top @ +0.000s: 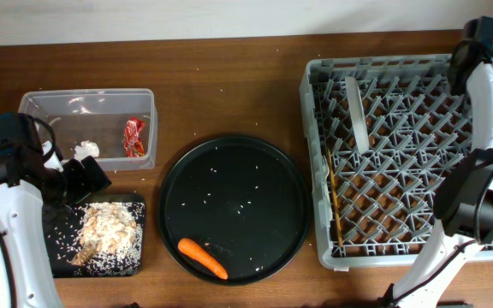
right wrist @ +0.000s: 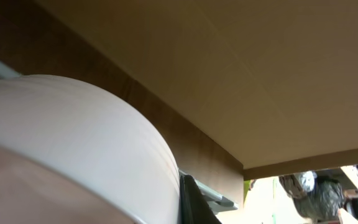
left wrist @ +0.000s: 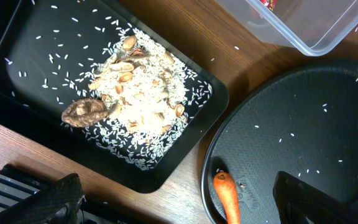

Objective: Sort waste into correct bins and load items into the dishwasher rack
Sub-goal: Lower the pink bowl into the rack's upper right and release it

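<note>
My left gripper (left wrist: 188, 208) is open and empty, hanging over the back edge of the shallow black tray (top: 62, 257), which holds beige and brown food scraps (top: 105, 231). The orange carrot (top: 202, 258) lies on the front of the large round black tray (top: 234, 162); in the left wrist view the carrot (left wrist: 227, 198) shows low between my fingers, untouched. The clear tub (top: 88, 101) holds the red wrapper (top: 133, 137) and the white tissue (top: 86, 150). The grey rack (top: 392, 162) holds the chopsticks (top: 334, 201). My right gripper (right wrist: 184, 205) is shut on a white bowl (right wrist: 73, 137) beside the rack.
A pale flat utensil (top: 356, 111) stands in the rack's back left. Rice grains are scattered over the round tray and the shallow tray. The right arm (top: 473, 201) reaches over the rack's right edge. The wall rises behind the table.
</note>
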Robot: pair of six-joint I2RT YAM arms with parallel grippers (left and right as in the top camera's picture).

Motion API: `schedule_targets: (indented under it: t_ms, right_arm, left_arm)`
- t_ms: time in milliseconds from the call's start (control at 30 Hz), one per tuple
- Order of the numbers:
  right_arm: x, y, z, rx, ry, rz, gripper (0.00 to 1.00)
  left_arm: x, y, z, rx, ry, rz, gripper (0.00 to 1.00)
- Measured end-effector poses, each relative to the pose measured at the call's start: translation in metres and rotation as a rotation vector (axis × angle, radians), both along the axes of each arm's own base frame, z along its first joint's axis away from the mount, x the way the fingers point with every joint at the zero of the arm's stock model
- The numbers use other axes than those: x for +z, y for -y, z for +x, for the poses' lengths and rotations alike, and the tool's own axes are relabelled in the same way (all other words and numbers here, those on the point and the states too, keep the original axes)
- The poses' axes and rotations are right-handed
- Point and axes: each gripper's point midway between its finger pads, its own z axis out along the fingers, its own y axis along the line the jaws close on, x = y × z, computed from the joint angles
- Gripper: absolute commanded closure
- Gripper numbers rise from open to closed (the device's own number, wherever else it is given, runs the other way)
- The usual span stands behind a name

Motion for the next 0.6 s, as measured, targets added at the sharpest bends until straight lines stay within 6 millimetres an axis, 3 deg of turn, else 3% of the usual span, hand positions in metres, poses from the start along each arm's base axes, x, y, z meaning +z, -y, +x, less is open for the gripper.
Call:
schedule_targets:
  t_ms: [133, 300, 367, 600]
  right_arm:
    - [-0.010, -0.002, 0.004, 0.008, -0.016, 0.010, 0.96]
    - [-0.040, -0.024, 0.018, 0.061, -0.084, 0.029, 0.95]
    - [-0.041, -0.029, 0.020, 0.068, -0.097, -0.002, 0.95]
    - [-0.050, -0.033, 0.016, 0.071, -0.139, -0.013, 0.79]
  left_arm:
    - [0.000, 0.000, 0.000, 0.000, 0.000, 0.000, 0.02]
    - [0.000, 0.000, 0.000, 0.000, 0.000, 0.000, 0.02]
    - [0.000, 0.000, 0.000, 0.000, 0.000, 0.000, 0.02]
    - [0.000, 0.000, 0.000, 0.000, 0.000, 0.000, 0.02]
